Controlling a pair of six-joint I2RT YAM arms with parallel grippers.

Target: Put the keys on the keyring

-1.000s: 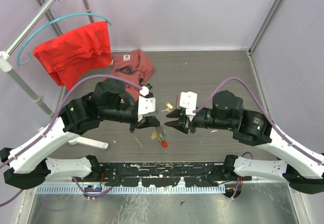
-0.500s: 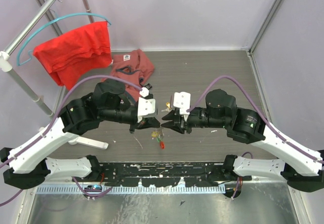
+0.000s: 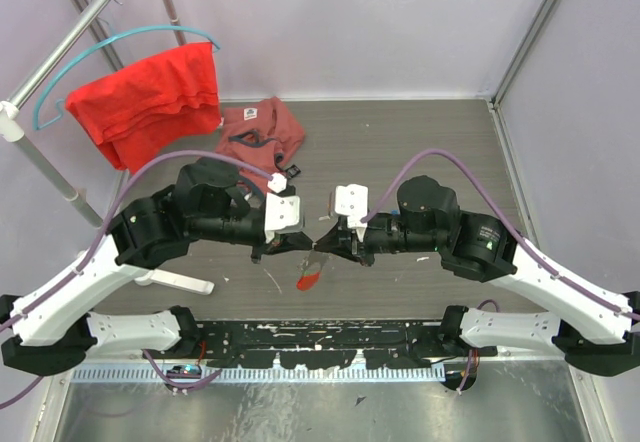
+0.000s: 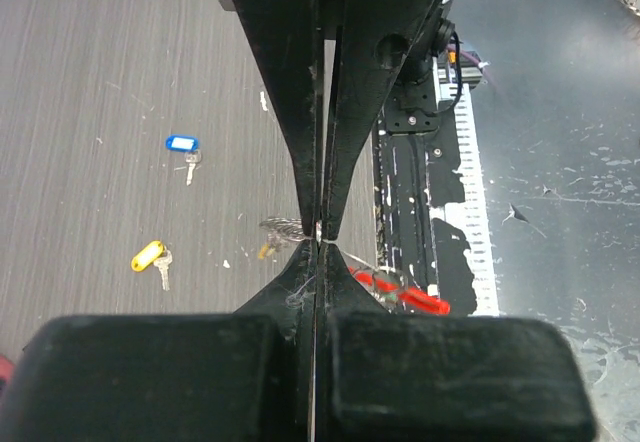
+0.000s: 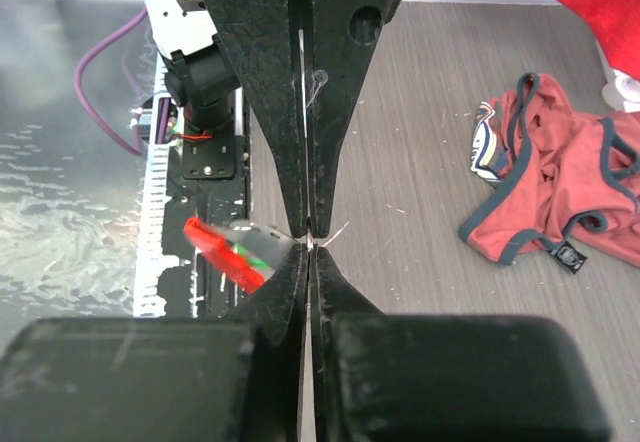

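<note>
While the two arms stood nose to nose over the middle of the desk (image 3: 420,142), I had the left fingers (image 4: 285,92) pressed flat together. They nipped the thin wire of the keyring (image 4: 405,293) at their very tips, its red tag dangling just below and toward the arm bases. The right fingers (image 5: 350,102) were likewise squeezed together with a hair of the same wire showing at their tips, so I judged that they pinched the ring too, though so fine a strand left me unsure. A blue-headed key (image 4: 182,146) and a yellow-headed key (image 4: 150,256) lay loose on the desk, well apart from the ring. A blurred scrap hung near the left tips and a flash of green sat against the tag in the right wrist view, but I could not tell whether either was a key on the ring. My worry was the wire itself: held by two tips so near each other, it could twist or spring free if either arm pulled off-line, and the ring would drop with its tag. Squeezing it at the split might also clamp the coil shut, leaving no gap for a key. The crumpled red garment (image 5: 560,192) carried a small dark patch and a pale label, both too small to read, and I found no other writing.
</note>
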